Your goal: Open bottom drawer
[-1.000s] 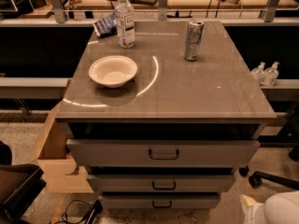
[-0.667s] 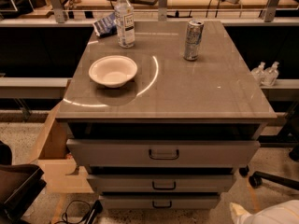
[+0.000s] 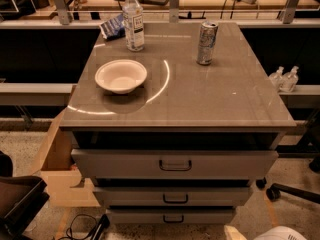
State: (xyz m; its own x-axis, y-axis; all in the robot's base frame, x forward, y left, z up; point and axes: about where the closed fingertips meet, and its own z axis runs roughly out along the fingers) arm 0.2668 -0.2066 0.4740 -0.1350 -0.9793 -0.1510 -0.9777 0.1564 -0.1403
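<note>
**Ana:** What is new since a moment ago?

**Ben:** The gripper (image 3: 270, 233) has slid left along the bottom edge and sits lower. Only a white round bit and a pale tip show. Nothing else has moved.

**Ana:** Is it spread wide or pinched close?

**Ben:** I cannot tell.

**Ana:** What is in the room around it?

**Ben:** Far to its left a cardboard box (image 3: 55, 171) stands on the speckled floor, touching the cabinet's side. Black cables (image 3: 82, 227) lie on the floor nearer to it. High up and left of it is the grey table top (image 3: 210, 101). At the back of the top lies a blue packet (image 3: 112, 27), with a water bottle (image 3: 133, 20) just beside it. A white bowl (image 3: 121, 76) sits nearer the front. A can (image 3: 207, 43) stands upright, well above the gripper. Up and to its right two small bottles (image 3: 283, 79) stand on a ledge, and a chair wheel (image 3: 273, 192) is on the floor.

**Ana:** Where is the bottom drawer (image 3: 172, 217)?

**Ben:** It is just left of the gripper and a little higher, not touching it. It is the lowest grey front, under the middle drawer (image 3: 175, 198) and the top drawer (image 3: 175, 164).
</note>
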